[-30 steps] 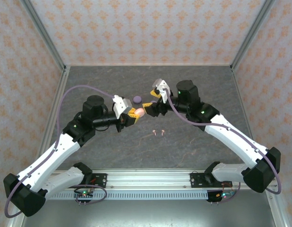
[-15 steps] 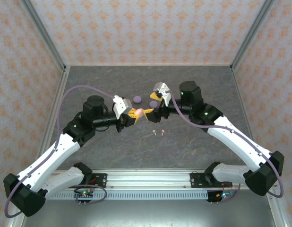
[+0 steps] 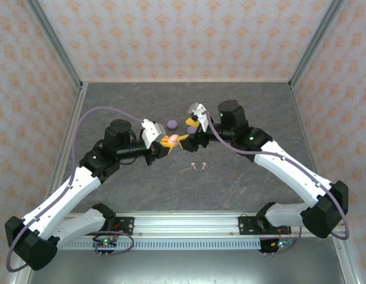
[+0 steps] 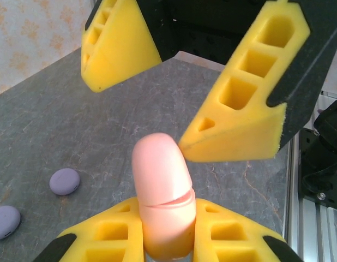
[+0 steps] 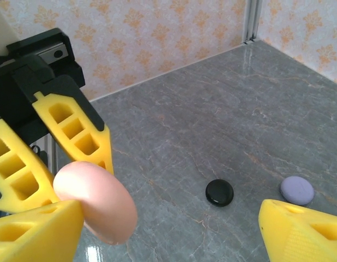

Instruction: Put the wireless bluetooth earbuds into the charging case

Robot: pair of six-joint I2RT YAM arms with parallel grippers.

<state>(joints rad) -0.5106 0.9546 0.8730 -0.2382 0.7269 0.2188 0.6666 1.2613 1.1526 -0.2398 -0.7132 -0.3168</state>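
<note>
**Left hand grips the pink case, right hand spread around it**

The left hand is clamped on the pink charging case, whose rounded end pokes out past its fingertips. The right hand stands wide apart. One of its yellow fingers sits just beside the case's tip and the other is well clear. The pink earbuds lie on the tabletop on the base side of both hands, untouched. Beyond the hands lie two lilac discs.
</note>
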